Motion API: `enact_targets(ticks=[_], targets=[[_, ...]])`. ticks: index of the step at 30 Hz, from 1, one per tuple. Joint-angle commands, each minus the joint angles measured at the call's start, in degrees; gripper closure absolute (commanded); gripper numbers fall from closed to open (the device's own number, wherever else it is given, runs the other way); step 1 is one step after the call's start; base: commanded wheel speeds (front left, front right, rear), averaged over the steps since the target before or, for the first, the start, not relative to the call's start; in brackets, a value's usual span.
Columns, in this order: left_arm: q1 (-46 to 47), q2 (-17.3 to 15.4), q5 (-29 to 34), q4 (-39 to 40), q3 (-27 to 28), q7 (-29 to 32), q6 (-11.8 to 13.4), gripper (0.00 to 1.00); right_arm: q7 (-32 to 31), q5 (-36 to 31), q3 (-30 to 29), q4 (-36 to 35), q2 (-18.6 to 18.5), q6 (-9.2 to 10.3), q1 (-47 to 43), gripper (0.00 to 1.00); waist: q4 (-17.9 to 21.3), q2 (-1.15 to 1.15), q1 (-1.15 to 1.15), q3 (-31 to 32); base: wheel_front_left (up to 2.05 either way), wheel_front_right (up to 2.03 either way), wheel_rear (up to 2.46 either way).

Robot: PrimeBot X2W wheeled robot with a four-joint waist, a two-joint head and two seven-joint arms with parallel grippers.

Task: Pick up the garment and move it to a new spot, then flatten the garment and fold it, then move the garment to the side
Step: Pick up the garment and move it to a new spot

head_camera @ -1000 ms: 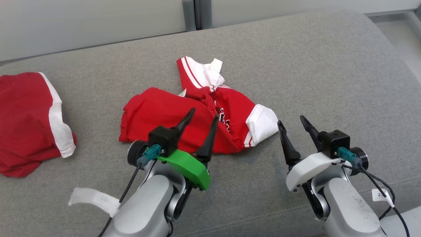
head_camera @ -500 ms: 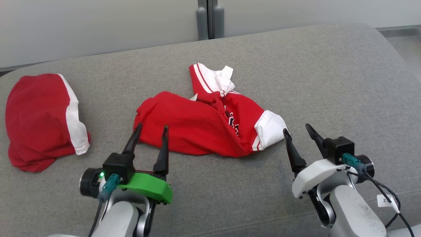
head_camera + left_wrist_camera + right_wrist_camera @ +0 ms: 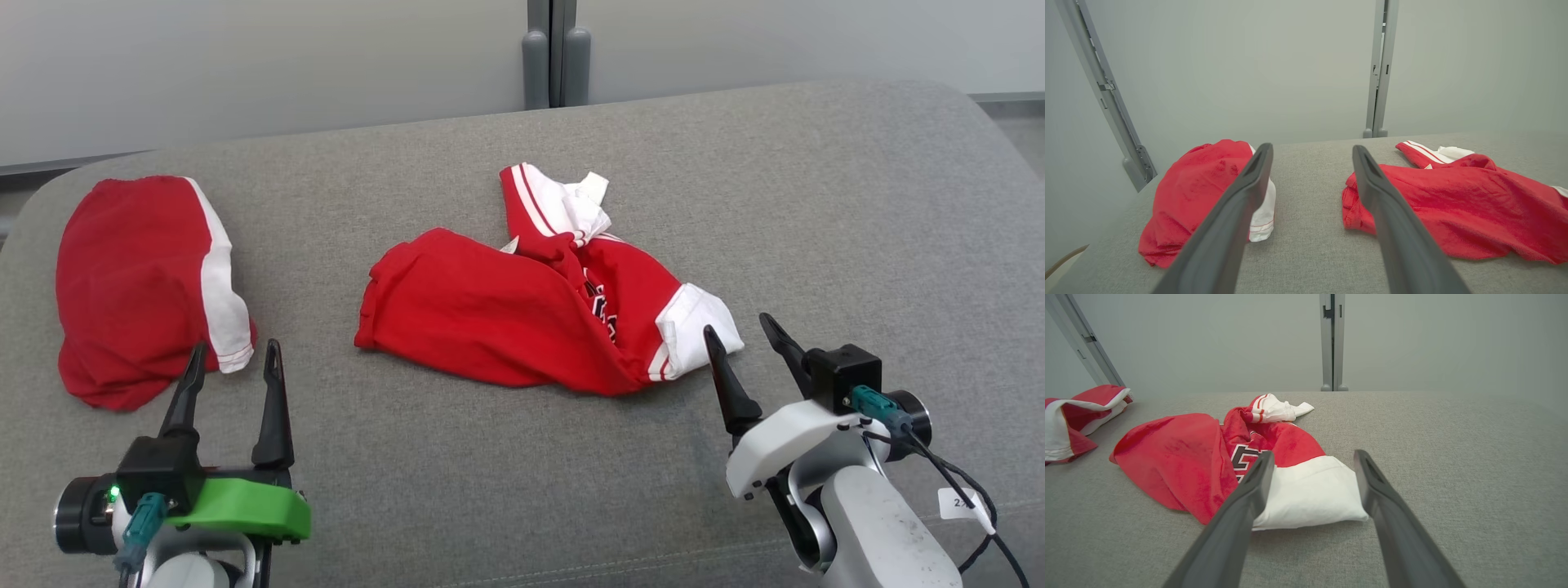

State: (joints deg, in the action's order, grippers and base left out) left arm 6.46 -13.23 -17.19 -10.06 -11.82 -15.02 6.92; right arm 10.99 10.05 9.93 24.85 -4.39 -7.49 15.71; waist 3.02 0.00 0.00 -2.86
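1. Because the red-and-white garment [image 3: 522, 327] is lying crumpled in the middle of the grey cushion [image 3: 816, 204], it is being judged soft, light and floppy; its white cuff [image 3: 1310, 494] is being favoured as a hold.
2. The left gripper [image 3: 236, 345] and the right gripper [image 3: 736, 325] are both being held wide and empty.
3. The cuff is being shown close between the right fingers by the right wrist view, whereas bare cushion between this garment and a second red garment [image 3: 1188, 192] is being shown by the left wrist view.

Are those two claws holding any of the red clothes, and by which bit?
Nothing is held. The left gripper stands open near the red-and-white garment; the right gripper stands open beside the white sleeve of the crumpled red jersey.
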Motion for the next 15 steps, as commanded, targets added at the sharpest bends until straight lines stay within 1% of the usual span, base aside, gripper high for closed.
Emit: enact_targets(ticks=[1, 2, 5, 11, 15], targets=[[-1.78, -0.84, 0.67, 1.29, 1.14, -0.11, -1.50, 0.00, -0.17, 0.16, -0.27, -0.27, -0.10, 0.00, -0.48, 0.00, -0.38, 0.00, 0.00, 0.01, 0.00, 0.00, 0.00], [-2.04, -0.98, 1.01, 2.27, 1.56, -0.11, -2.60, 0.00, -0.18, 0.11, -0.40, -0.31, -0.07, 0.00, -0.48, 0.00, -0.57, 0.00, 0.00, 0.03, 0.00, 0.00, 0.00], [-3.90, -0.39, 1.25, 3.81, 4.17, -0.11, -3.97, 0.00, -0.13, 0.14, -0.64, -0.32, -0.03, 0.00, -0.63, 0.00, -1.09, 0.00, 0.00, 0.26, 0.00, 0.00, 0.00], [-6.41, 0.80, 2.43, 4.47, 9.25, -0.11, -5.34, 0.00, -0.25, 0.05, -0.79, -0.26, 0.15, 0.00, -0.71, 0.00, -1.77, 0.00, 0.00, 0.83, 0.00, 0.00, 0.00], [-7.74, 1.24, 3.54, 3.04, 11.26, -0.11, -6.17, 0.00, -0.19, 0.22, -0.64, -0.13, 0.25, 0.00, -0.89, 0.00, -2.03, 0.00, 0.00, 1.17, 0.00, 0.00, 0.00]])
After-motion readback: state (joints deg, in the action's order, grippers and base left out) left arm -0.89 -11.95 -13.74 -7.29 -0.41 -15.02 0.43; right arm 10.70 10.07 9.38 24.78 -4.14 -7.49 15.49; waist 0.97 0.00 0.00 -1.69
